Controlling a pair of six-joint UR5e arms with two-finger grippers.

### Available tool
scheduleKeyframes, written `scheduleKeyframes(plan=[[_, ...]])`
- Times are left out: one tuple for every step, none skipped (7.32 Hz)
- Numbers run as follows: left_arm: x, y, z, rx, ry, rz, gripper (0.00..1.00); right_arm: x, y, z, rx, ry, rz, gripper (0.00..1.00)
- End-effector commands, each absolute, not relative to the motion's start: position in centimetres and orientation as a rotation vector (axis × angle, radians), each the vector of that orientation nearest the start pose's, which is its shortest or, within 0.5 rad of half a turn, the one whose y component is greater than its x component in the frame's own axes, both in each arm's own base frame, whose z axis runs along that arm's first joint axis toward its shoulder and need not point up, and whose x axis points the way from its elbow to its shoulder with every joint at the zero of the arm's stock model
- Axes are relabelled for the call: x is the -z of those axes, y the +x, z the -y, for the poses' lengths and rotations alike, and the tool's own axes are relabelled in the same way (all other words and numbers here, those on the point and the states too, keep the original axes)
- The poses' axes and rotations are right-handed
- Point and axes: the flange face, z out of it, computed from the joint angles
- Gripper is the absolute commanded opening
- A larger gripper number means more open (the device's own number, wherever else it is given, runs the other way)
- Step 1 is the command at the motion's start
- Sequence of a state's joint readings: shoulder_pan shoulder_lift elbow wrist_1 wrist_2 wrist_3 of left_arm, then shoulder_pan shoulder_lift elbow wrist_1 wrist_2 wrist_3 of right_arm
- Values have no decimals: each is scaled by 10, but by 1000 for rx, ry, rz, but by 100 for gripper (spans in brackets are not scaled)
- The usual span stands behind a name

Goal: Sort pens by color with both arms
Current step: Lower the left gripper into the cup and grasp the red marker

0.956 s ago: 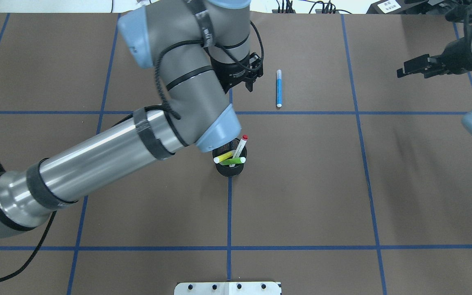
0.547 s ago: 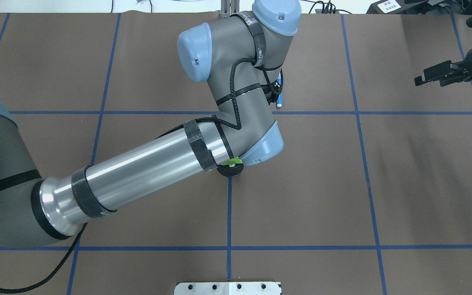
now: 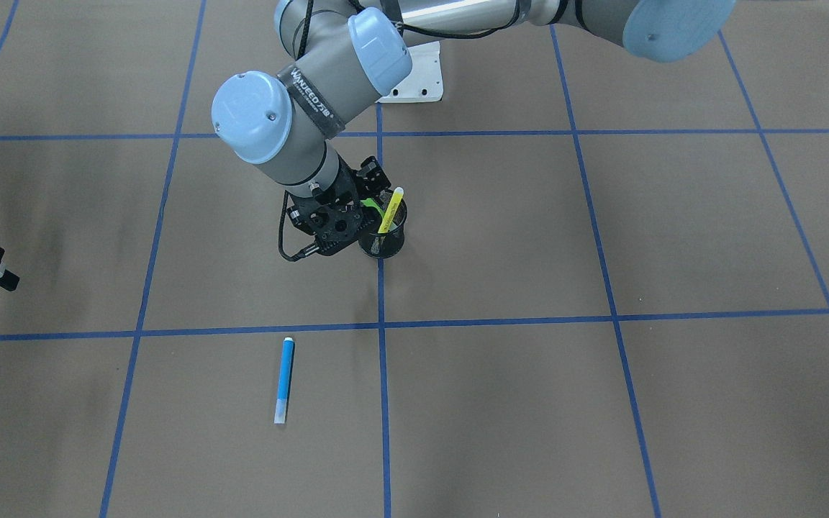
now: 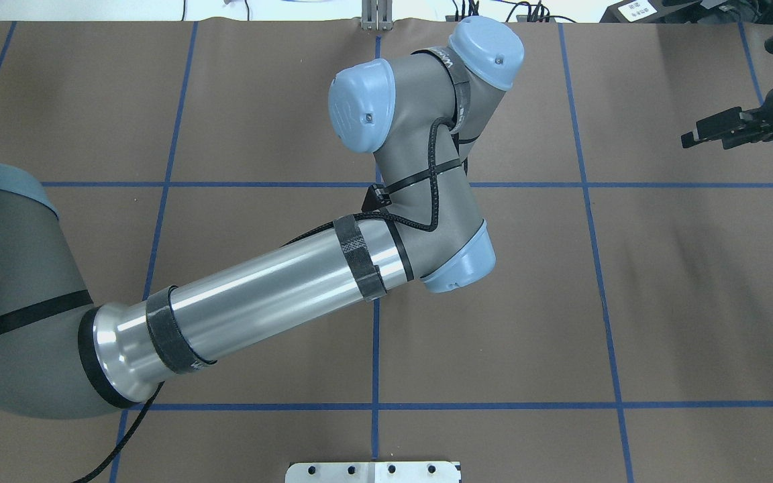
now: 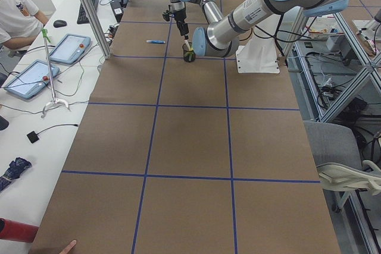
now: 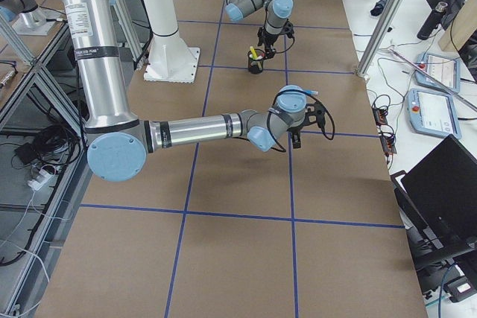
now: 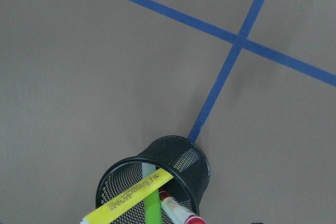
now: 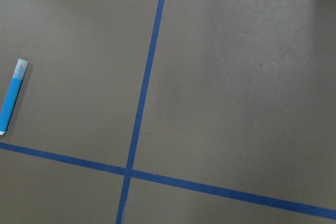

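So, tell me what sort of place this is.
Most likely a robotics lab workcell. A left arm and a right arm work at a table covered in brown sheet with a blue tape grid. Teach pendants lie on the side bench, beside aluminium framing.

four pens: one blue [image 3: 284,379], one yellow [image 3: 390,210], one green [image 7: 152,208], one red [image 7: 173,211]; one mesh cup [image 7: 202,168].

My left end effector [image 3: 365,205] crowds the mesh cup [image 3: 384,244] on one side; I see its other sides open. The blue pen [image 3: 284,379] lies well apart, bare worktop [image 3: 601,403] all around it.
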State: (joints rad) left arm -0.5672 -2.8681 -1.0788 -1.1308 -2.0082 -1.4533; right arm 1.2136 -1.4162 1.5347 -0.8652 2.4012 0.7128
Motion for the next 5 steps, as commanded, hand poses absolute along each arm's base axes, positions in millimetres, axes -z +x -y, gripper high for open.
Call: scheduleKeyframes(plan=[[-47,638,505,353,-276,-467,80,-510,-145,556,23,264,1061,100],[-49,642,502,349,-273,-461,78,-510,-145,556,23,264,1061,100],[-49,643,502,347,-273,-461,75,-510,-145,556,23,264,1060,100],[-49,643,502,348,-269,-460,69,-513,-144,554,19,262,1057,100],[-50,642,504,352,-250,-455,63,-514,-144,554,19,262,1057,100]])
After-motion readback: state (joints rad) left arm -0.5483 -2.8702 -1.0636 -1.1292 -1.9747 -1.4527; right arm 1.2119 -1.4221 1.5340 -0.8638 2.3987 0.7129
